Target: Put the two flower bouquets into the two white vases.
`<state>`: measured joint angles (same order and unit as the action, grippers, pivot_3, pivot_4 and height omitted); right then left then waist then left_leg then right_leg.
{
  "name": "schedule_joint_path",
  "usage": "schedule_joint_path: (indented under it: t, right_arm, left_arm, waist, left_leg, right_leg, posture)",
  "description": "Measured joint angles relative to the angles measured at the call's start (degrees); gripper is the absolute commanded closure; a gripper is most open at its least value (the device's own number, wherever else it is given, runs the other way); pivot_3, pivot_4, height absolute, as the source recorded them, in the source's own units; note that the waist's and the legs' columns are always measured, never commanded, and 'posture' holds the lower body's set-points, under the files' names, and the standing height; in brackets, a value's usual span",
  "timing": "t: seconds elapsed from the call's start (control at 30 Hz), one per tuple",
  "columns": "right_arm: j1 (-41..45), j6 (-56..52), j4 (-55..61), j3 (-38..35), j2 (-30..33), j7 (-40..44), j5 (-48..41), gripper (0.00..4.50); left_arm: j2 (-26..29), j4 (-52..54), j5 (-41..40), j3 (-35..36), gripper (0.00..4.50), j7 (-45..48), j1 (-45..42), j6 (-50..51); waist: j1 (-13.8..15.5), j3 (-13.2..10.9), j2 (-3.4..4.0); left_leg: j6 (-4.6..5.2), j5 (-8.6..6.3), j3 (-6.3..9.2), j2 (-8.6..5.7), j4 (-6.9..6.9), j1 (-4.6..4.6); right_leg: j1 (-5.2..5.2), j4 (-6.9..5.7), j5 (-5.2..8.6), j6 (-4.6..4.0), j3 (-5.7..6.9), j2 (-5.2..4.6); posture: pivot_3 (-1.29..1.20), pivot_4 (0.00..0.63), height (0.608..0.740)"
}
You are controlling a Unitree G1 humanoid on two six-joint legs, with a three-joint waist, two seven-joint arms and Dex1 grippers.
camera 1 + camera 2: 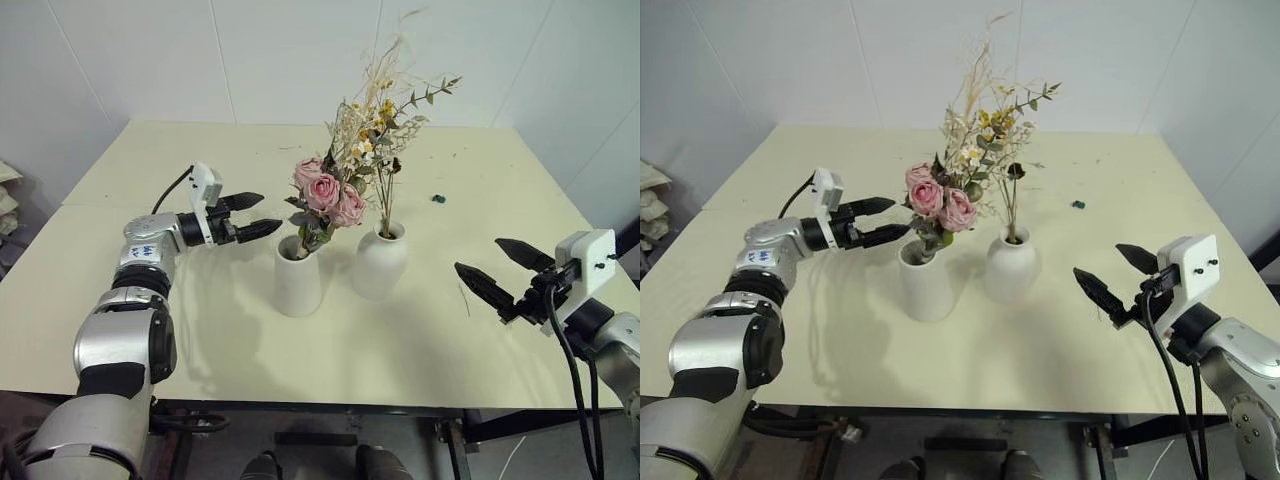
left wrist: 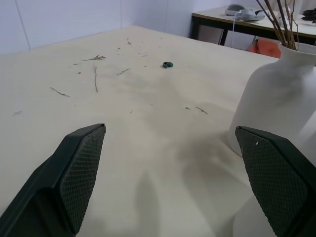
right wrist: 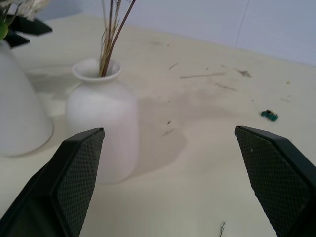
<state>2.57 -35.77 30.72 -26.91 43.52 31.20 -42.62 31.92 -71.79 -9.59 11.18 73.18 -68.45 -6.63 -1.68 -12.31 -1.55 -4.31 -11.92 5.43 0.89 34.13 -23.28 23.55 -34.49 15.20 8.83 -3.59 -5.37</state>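
The cone-shaped white vase (image 1: 297,278) stands mid-table and holds the large bouquet of pink roses (image 1: 325,195), beige grasses and green leaves. Right beside it, the rounded bottle-shaped white vase (image 1: 380,263) holds the thin sprig of tiny yellow flowers (image 1: 384,112). My left gripper (image 1: 268,211) hovers open just left of the roses, pointing at them, with nothing between its fingers. My right gripper (image 1: 478,254) is open and empty, well to the right of the bottle vase (image 3: 101,128). The left wrist view looks past the bottle vase (image 2: 281,98).
A small teal object (image 1: 438,198) lies on the cream table (image 1: 200,330) behind and right of the vases. Bits of dry stem (image 2: 95,78) are scattered over the far tabletop. White walls close in behind the table.
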Motion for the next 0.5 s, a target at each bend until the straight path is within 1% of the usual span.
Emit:
schedule_joint_path:
  t: [0.13,0.17,0.3,0.37,0.43,0.47,0.5]
  right_arm:
    - [-3.0,-3.0,0.0,-3.8,5.4,5.5,-3.4,0.03]
    - [-3.8,-3.7,0.0,-4.5,6.5,7.6,-4.8,0.03]
    - [-6.9,-5.0,-1.8,-8.2,11.2,17.2,-7.9,0.03]
    - [-7.4,-5.6,-4.1,-9.9,13.2,20.2,-8.1,0.03]
    - [-7.1,-5.7,-6.3,-10.6,14.5,22.0,-8.0,0.03]
    - [-6.7,-5.7,-7.4,-10.7,14.7,22.5,-7.9,0.03]
    - [-5.7,-5.7,-8.2,-10.7,14.8,22.8,-7.8,0.03]
  left_arm:
    - [6.5,4.7,-2.8,0.2,0.00,12.9,4.5,4.8]
    - [7.6,7.7,-4.7,-0.1,0.00,12.9,6.5,7.4]
    - [12.0,25.8,-14.4,-1.4,0.00,12.9,17.9,19.9]
    - [14.6,35.0,-18.2,-1.6,0.00,12.9,23.5,25.5]
    - [16.1,41.3,-20.2,-1.6,0.00,12.9,26.8,29.2]
    - [16.3,43.6,-20.9,-1.5,0.00,12.9,27.5,30.4]
    - [16.3,45.9,-21.7,-1.5,0.00,12.9,28.3,31.4]
  waist:
    - [-0.2,0.0,0.01]
    - [0.0,0.0,0.01]
    - [0.1,0.0,-0.02]
    - [0.1,0.0,-0.03]
    - [0.2,0.0,-0.04]
    - [0.3,0.0,-0.04]
    - [0.3,0.0,-0.04]
  left_leg:
    - [0.02,-0.01,-0.01,0.04,-0.07,0.05]
    - [0.02,-0.01,0.02,0.05,-0.06,0.03]
    - [0.02,-0.01,0.03,0.04,0.01,0.03]
    - [0.02,-0.01,0.03,0.04,0.04,0.04]
    - [0.02,-0.01,0.02,0.04,0.08,0.08]
    - [0.03,0.01,0.02,0.04,0.10,0.09]
    - [0.04,0.03,0.01,0.04,0.12,0.08]
  right_leg:
    - [0.00,-0.05,0.08,-0.13,0.01,0.02]
    - [0.00,-0.05,0.08,-0.13,0.02,0.01]
    - [-0.07,-0.04,0.07,-0.12,0.02,-0.01]
    - [-0.10,-0.05,0.07,-0.13,0.02,-0.03]
    - [-0.12,-0.04,0.09,-0.18,0.02,-0.03]
    - [-0.14,-0.01,0.14,-0.26,0.04,-0.03]
    - [-0.15,0.06,0.47,-0.94,0.03,-0.03]
  posture:
    - [0.00,0.150,0.740]
    - [0.00,0.150,0.740]
    - [0.00,0.150,0.740]
    - [0.00,0.150,0.740]
    - [0.00,0.150,0.740]
    - [0.00,0.150,0.740]
    - [0.00,0.150,0.740]
